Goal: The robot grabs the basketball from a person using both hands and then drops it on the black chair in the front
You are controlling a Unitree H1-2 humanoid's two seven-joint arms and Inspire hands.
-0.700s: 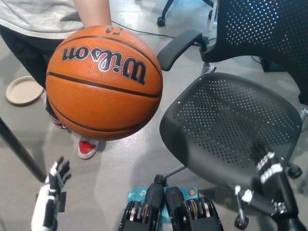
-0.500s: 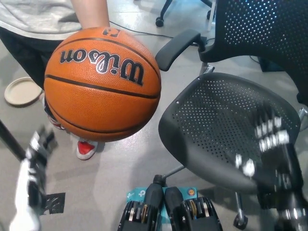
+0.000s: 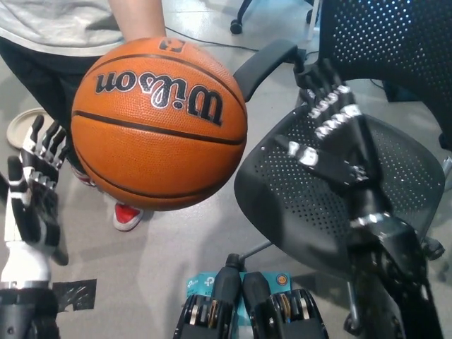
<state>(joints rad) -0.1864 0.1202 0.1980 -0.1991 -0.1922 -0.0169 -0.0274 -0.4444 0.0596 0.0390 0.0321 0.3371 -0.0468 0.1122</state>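
Note:
An orange Wilson basketball (image 3: 159, 123) hangs in the upper middle of the head view, held from behind by a person's hand (image 3: 138, 21). My white left hand (image 3: 32, 191) is raised at the ball's left, open, fingers spread, a short gap from the ball. My black right hand (image 3: 332, 131) is up at the ball's right, open, palm facing the ball, also apart from it. The black mesh chair (image 3: 311, 205) stands at the right, its seat under my right arm.
The person stands at the top left in a grey shirt, with a red shoe (image 3: 127, 217) on the floor below the ball. A round tan plate (image 3: 21, 127) lies at the left. The chair's armrest (image 3: 265, 60) juts toward the ball.
Both hands have risen from the bottom corners to the ball's sides. The ball has stayed about where it was.

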